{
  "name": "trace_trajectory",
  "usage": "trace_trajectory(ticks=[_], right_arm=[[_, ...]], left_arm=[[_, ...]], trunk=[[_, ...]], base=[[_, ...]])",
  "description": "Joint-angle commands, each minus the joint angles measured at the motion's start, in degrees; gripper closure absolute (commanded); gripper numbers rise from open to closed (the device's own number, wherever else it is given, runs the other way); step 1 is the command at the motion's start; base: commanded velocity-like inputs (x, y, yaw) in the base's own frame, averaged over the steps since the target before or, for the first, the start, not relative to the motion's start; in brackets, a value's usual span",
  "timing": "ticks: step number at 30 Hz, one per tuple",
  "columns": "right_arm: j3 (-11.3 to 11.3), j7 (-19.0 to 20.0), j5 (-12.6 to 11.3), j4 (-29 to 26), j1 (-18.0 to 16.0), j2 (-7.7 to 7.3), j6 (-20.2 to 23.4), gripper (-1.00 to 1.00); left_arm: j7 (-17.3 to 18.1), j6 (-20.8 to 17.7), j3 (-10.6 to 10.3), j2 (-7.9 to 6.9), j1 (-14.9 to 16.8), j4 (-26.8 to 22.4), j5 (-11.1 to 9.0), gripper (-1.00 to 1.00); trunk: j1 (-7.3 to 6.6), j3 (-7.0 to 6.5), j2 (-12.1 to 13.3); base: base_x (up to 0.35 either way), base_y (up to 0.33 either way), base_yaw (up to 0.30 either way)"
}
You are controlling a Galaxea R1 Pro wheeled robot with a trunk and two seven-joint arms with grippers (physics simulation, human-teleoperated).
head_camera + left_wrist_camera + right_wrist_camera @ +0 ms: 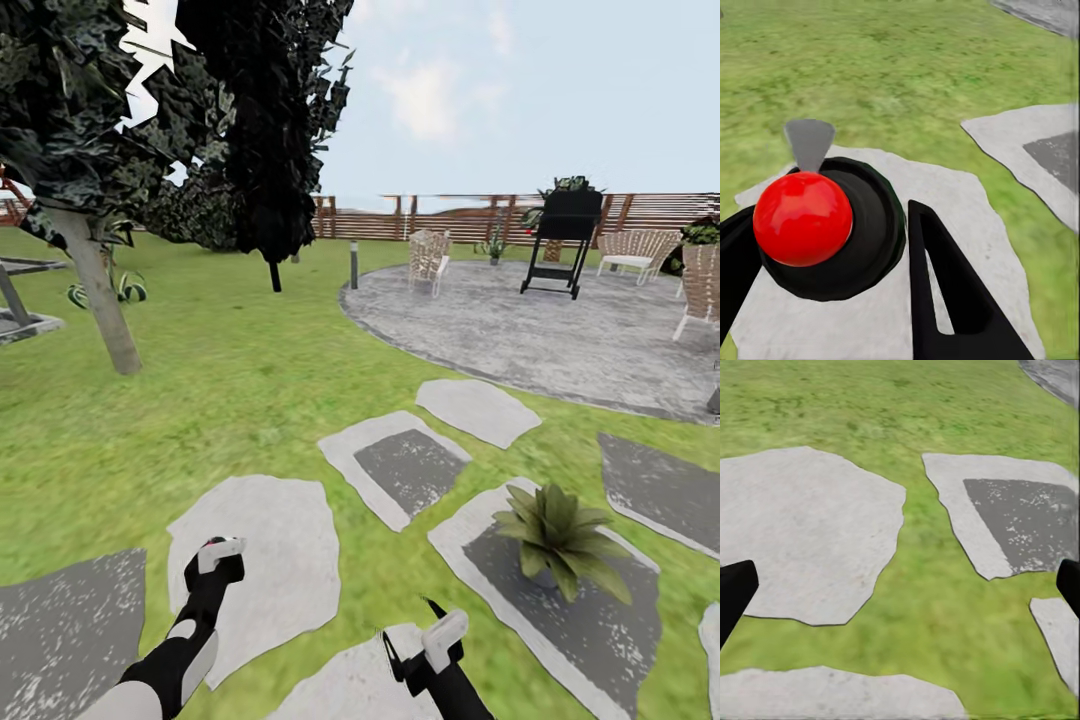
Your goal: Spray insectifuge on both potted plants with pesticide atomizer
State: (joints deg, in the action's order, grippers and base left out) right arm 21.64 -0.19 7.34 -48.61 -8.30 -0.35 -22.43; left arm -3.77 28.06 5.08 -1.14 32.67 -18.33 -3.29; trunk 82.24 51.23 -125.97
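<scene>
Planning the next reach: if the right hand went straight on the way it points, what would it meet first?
Probably the lawn between the grey stepping slabs; nothing stands in the right hand's open line, though depth is unclear.

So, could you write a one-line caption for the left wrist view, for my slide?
Left gripper shut on a black atomizer with a red round top, above a grey stepping slab in green lawn.

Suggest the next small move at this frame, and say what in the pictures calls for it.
Probably turn the base right toward the potted plant on its stepping slab and bring the left tool around to aim at it. The left tool is shut on the atomizer, its red top showing between the fingers, but it points over a bare slab. The right tool is open and holds nothing.
</scene>
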Motion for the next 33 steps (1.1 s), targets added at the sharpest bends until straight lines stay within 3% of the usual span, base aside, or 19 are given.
trace_trajectory(ticks=[1,7,13,21,26,33], right_arm=[[0.04,-0.04,0.19,0.18,-0.05,-0.05,-0.12,-1.00],[0.04,-0.07,0.24,0.56,-0.05,-0.10,-0.08,-1.00],[0.07,-0.05,0.15,0.49,-0.05,-0.09,-0.07,-1.00],[0.00,-0.07,0.17,0.23,-0.05,-0.17,-0.16,-1.00],[-0.02,-0.07,0.17,0.43,-0.05,-0.18,-0.16,-1.00],[0.05,-0.07,0.13,0.93,-0.05,-0.10,-0.16,-1.00]], left_arm=[[0.10,0.14,-0.11,-0.07,0.00,-0.44,-0.30,1.00],[0.32,-0.32,-0.31,-0.07,-2.10,-4.85,-0.06,1.00],[0.31,-0.37,-0.25,-0.71,-4.27,-4.75,0.31,1.00],[0.76,-0.48,-0.94,-0.41,-5.54,-4.44,0.97,1.00],[0.78,-0.44,-0.95,-0.46,-8.58,-4.40,1.09,1.00],[0.78,-0.62,-0.95,-0.77,-9.10,-5.14,1.21,1.00]], trunk=[[-0.01,0.02,-0.02],[-0.01,-0.17,-0.02],[-0.01,-0.35,-0.02],[-0.01,-0.59,-0.02],[-0.01,-0.74,-0.02],[-0.01,-0.89,-0.02]], base=[[-0.002,0.001,-0.282],[0.000,0.000,-0.286],[0.000,0.000,-0.288],[0.000,0.000,-0.288],[0.000,0.000,-0.288],[0.000,0.000,-0.292]])
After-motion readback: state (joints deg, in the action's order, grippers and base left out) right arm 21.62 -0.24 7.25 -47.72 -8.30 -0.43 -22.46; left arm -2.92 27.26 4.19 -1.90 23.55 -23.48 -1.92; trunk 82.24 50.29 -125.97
